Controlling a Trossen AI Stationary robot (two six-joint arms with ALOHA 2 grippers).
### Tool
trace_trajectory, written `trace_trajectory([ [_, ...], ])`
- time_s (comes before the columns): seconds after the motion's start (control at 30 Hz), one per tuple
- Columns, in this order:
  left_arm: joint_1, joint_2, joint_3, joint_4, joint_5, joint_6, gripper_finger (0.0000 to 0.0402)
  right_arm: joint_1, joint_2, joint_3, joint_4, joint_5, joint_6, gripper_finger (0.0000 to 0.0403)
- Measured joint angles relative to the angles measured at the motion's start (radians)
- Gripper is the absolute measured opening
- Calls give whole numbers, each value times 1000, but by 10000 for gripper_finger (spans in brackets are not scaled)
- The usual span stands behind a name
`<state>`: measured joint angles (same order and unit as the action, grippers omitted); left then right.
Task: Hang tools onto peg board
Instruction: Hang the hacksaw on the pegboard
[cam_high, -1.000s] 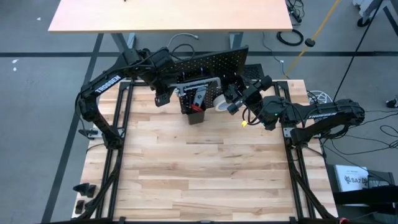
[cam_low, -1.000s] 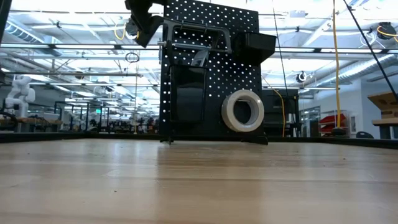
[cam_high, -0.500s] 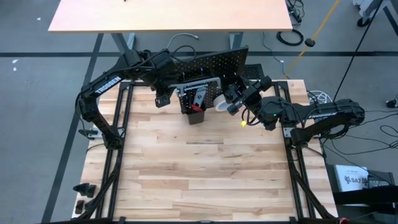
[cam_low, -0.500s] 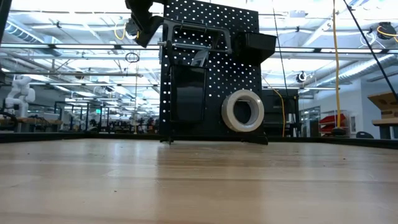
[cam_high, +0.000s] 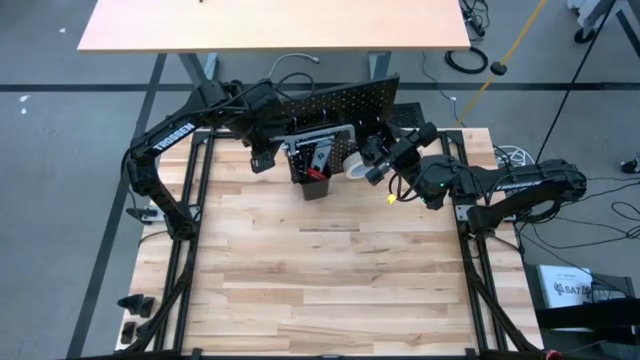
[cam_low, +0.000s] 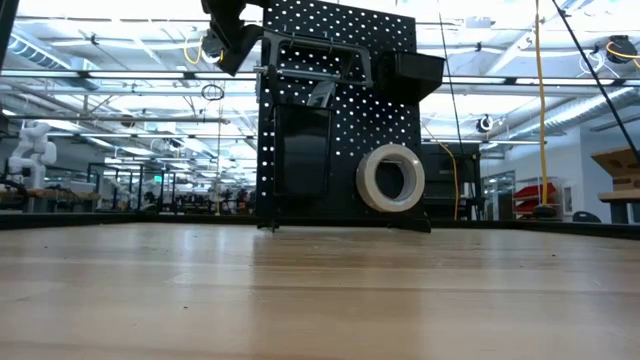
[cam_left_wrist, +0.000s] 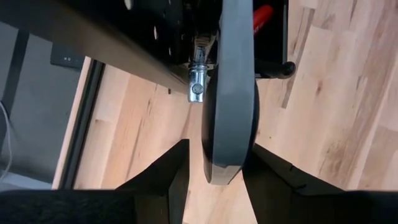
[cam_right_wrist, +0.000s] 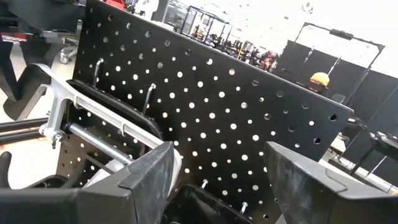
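Note:
The black peg board (cam_low: 340, 110) stands upright at the table's far edge. A grey hacksaw lies across silver hooks (cam_right_wrist: 149, 90) near the board's top. My left gripper (cam_high: 262, 155) is at the board's left end and is shut on the hacksaw's left end (cam_left_wrist: 231, 93). A white tape roll (cam_low: 391, 178) hangs low on the board's front. My right gripper (cam_high: 372, 163) is level in front of the board's right half, above the roll. It is open, with nothing between its fingers (cam_right_wrist: 155, 168). My left gripper has the hacksaw's grey end piece (cam_left_wrist: 227, 158) between its two fingers, one on each flat side. The fingers come steeply from above and lie along that piece. The hacksaw is clear of the table, level along the board's front and resting on the hooks.
A tall black bin (cam_low: 300, 165) on the board's front holds a red-handled tool (cam_left_wrist: 262, 14). A smaller bin (cam_low: 415, 68) sits at the board's upper right. Bare tabletop (cam_high: 320, 270) stretches toward the near edge. Another table (cam_high: 270, 25) stands beyond the board.

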<state>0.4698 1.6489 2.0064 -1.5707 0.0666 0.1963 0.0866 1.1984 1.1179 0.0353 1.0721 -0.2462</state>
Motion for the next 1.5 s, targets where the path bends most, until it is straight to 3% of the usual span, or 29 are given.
trace_trajectory([
  [0.17, 0, 0, 0, 0, -8, -7, 144, -1, 0, 0, 0, -6, 0, 242],
  [0.37, -1, 0, 0, 0, -16, -3, 144, -2, 0, 0, -2, -110, -5, 242],
  [0.57, -8, 0, 0, 0, -26, 3, 144, -69, 21, 0, -34, -419, 7, 227],
  [0.77, -8, 0, 0, 0, -45, 0, 144, -155, 126, 0, -15, -417, -146, 207],
  [1.0, -8, 0, 0, 0, -45, 1, 144, -174, 217, 0, 126, -260, -338, 216],
  [1.23, -8, 0, 0, 0, -45, 15, 144, -200, 227, 0, 147, -258, -366, 204],
  [1.5, -8, 0, 0, 0, -46, 19, 144, -224, 227, 0, 142, -265, -362, 150],
])
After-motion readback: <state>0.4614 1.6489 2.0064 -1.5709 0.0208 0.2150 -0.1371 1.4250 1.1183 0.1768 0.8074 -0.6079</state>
